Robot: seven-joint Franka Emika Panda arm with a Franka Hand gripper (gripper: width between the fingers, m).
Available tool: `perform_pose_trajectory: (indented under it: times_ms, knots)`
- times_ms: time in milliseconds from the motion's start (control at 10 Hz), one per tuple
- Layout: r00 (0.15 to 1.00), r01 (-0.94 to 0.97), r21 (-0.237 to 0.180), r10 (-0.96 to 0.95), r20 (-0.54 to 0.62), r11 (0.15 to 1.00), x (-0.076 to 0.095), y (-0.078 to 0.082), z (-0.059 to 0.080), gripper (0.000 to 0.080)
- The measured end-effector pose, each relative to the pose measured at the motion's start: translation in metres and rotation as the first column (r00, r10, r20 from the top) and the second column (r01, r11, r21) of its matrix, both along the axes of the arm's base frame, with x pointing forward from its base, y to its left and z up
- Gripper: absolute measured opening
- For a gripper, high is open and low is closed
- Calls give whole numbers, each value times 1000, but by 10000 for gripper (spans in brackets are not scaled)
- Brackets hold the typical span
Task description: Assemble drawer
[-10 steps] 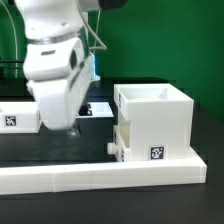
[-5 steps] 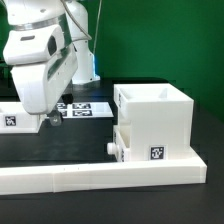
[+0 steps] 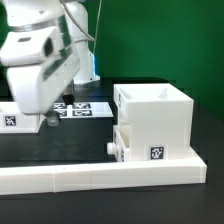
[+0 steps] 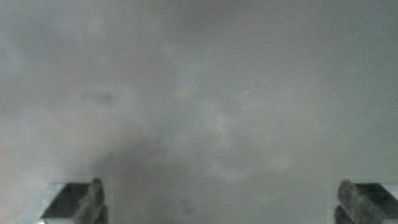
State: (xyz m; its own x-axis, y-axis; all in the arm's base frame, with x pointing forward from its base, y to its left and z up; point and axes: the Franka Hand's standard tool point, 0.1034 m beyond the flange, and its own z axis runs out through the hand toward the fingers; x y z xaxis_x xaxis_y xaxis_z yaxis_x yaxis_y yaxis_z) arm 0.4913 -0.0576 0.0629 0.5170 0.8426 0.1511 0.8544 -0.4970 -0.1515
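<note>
Near the exterior view's left edge of the desk [image 3: 88,140], the end effector [image 3: 50,119] hangs empty, jaws spread wide, just beside the small drawer tray [image 3: 10,113] further left, the drawer shell [image 3: 155,118] well apart rightward.

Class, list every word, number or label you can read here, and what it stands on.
No readable words or numbers anywhere.
Black-and-white square tags, patterns only: on the white plastic cube-shaped drawer unit, the white box tray, the flat white marker board.
</note>
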Motion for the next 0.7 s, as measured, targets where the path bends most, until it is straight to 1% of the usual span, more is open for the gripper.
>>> perform_pose_trajectory:
  times_ms: [100, 200, 300, 400, 700]
  knots:
    - [991, 130, -11, -130, -7, 991, -15, -10, 5, 648]
    - [974, 226, -22, -226, -21, 974, -27, -16, 8, 648]
    - [955, 295, -35, -296, -17, 955, -35, -21, 12, 648]
    - [924, 379, -44, -381, -26, 924, -38, -22, 14, 648]
    - [847, 526, -57, -529, -58, 849, -38, -20, 12, 648]
